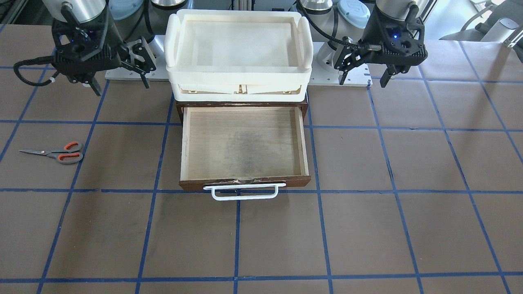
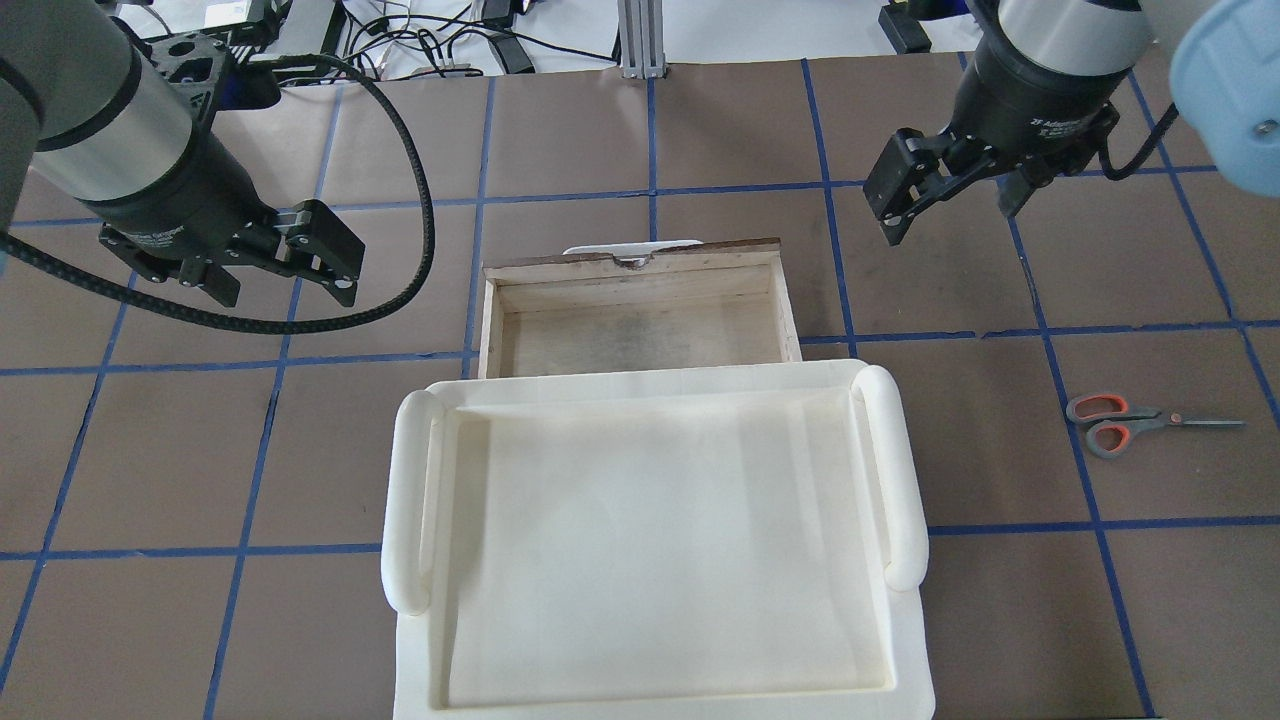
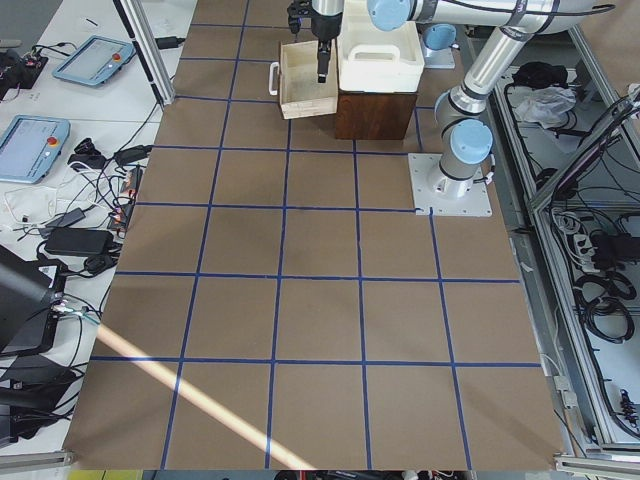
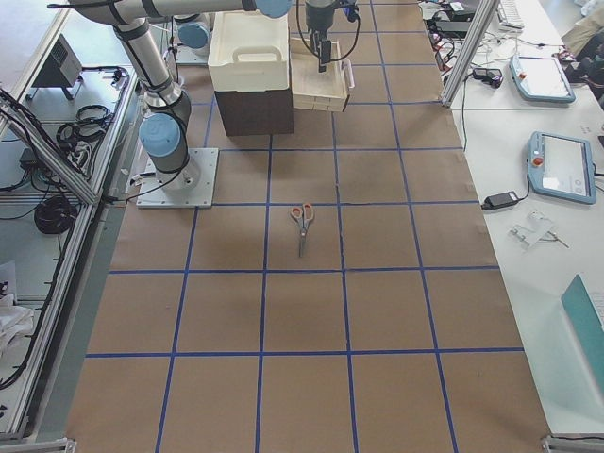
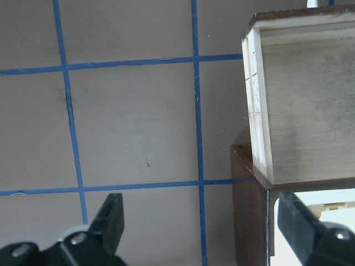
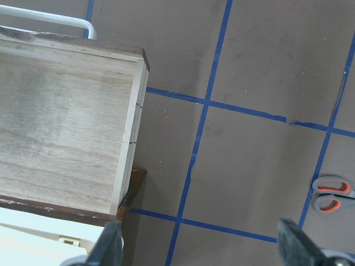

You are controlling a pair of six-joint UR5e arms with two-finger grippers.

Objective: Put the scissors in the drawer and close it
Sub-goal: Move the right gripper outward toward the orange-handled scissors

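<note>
The scissors (image 1: 57, 153), grey handles with orange-red inner loops, lie flat on the brown table on my right side, also in the overhead view (image 2: 1130, 425) and the exterior right view (image 4: 302, 222); only the handles (image 6: 330, 194) show in the right wrist view. The drawer (image 1: 245, 143) is pulled open and empty, with a pale plywood inside (image 2: 640, 330) and a white wire handle (image 1: 244, 191). My right gripper (image 2: 950, 215) is open and empty, above the table between drawer and scissors. My left gripper (image 2: 285, 285) is open and empty, left of the drawer (image 5: 305, 111).
A cream-white plastic bin (image 2: 640, 385) sits on the dark wooden cabinet above the drawer (image 1: 239, 75). The table is brown paper with blue tape grid lines. Tablets and cables lie on side benches (image 3: 95, 60).
</note>
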